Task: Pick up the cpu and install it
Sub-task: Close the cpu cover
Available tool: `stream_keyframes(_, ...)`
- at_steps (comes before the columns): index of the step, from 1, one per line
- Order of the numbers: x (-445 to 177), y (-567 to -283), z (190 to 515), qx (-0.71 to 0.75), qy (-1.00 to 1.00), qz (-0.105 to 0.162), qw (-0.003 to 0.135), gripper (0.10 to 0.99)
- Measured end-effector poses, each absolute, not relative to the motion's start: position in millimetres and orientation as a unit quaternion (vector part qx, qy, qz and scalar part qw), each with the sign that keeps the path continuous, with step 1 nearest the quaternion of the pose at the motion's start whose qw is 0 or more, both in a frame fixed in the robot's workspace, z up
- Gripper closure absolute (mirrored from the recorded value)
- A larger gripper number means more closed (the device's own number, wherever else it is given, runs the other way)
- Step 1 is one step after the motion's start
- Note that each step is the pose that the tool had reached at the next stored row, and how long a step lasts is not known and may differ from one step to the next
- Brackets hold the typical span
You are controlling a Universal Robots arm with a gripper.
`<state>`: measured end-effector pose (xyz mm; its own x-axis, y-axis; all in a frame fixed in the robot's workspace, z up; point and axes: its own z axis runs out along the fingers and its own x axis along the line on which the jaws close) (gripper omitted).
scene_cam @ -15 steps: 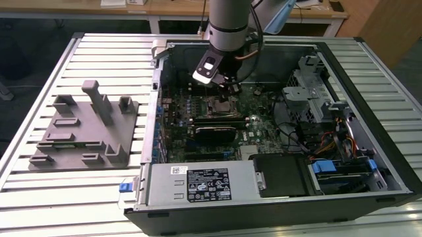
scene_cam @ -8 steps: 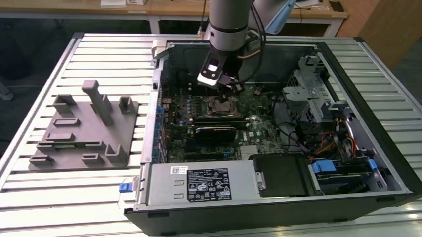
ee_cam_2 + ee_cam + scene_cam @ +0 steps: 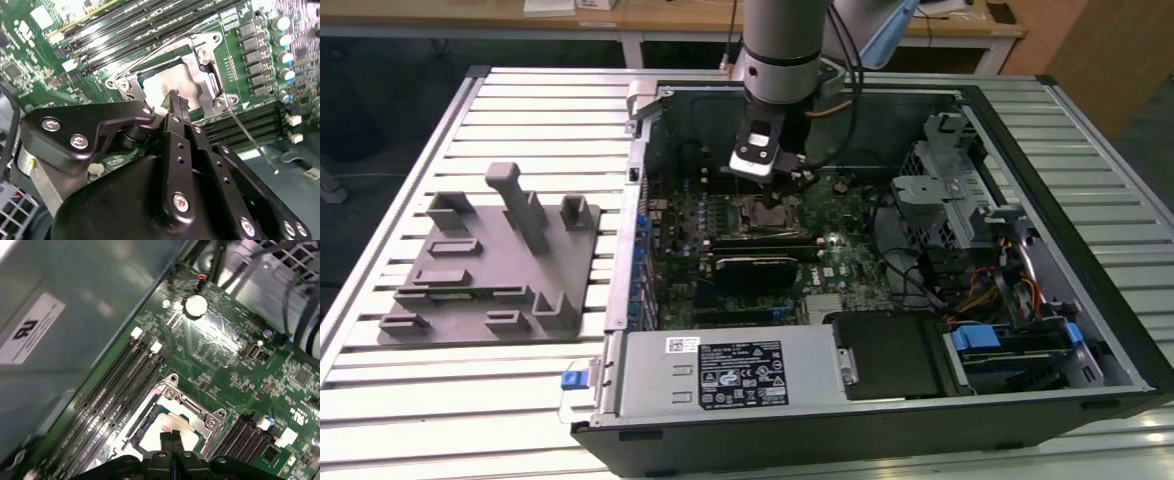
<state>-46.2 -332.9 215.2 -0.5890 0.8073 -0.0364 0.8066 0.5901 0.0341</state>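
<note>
The cpu (image 3: pixel 167 80) (image 3: pixel 159 434), a flat silvery square, lies inside the metal-framed socket (image 3: pixel 202 62) (image 3: pixel 192 405) on the green motherboard. My gripper (image 3: pixel 175 97) (image 3: pixel 170 434) hangs right over the chip's middle. Its two black fingers are pressed together with nothing between them. Whether the tips touch the plate I cannot tell. In the exterior view the gripper (image 3: pixel 767 170) sits low inside the open computer case, just above the socket (image 3: pixel 767 212). The socket's thin metal lever (image 3: pixel 250 142) sticks out to one side.
Memory slots (image 3: pixel 115 390) run beside the socket. A black block (image 3: pixel 754 268) lies just in front of it, and the power supply (image 3: pixel 720 372) and drive cage (image 3: pixel 947 185) crowd the case. The grey fixture (image 3: pixel 494 270) stands on the slatted table at the exterior view's left.
</note>
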Motion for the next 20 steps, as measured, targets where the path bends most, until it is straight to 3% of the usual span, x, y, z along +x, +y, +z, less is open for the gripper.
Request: stream_keyframes(20, -46.2, -332.9, 214.6, 0.307, 0.951, -0.001, 0.028, 0.980)
